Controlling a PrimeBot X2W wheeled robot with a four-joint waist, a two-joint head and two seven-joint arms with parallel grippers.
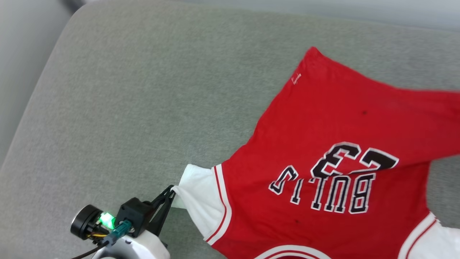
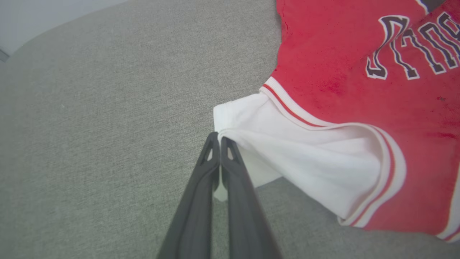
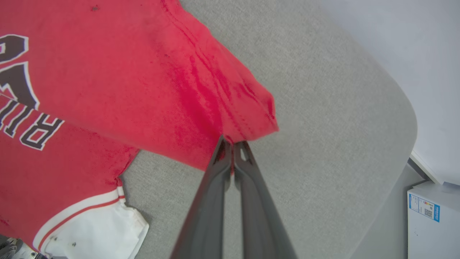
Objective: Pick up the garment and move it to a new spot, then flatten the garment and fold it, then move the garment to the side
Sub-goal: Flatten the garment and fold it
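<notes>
The red garment [image 1: 323, 118] lies spread on a grey cushion [image 1: 143, 108], its black lettering upside down in the head view, running off the right edge. My left gripper [image 1: 171, 190] is shut on the edge of the white sleeve panel [image 1: 197, 198]; the left wrist view shows the fingers pinching the sleeve [image 2: 287, 144] at its corner, the gripper [image 2: 219, 138] closed tight. In the right wrist view my right gripper [image 3: 233, 142] is shut on a red hem corner of the garment [image 3: 125, 82], which is lifted and folded over the rest.
The grey cushion [image 3: 323, 126] has wide bare room to the left and far side of the shirt. Its rounded edge meets a pale wall [image 3: 413, 43]. A white box [image 3: 431, 216] with a label stands beyond the cushion's edge in the right wrist view.
</notes>
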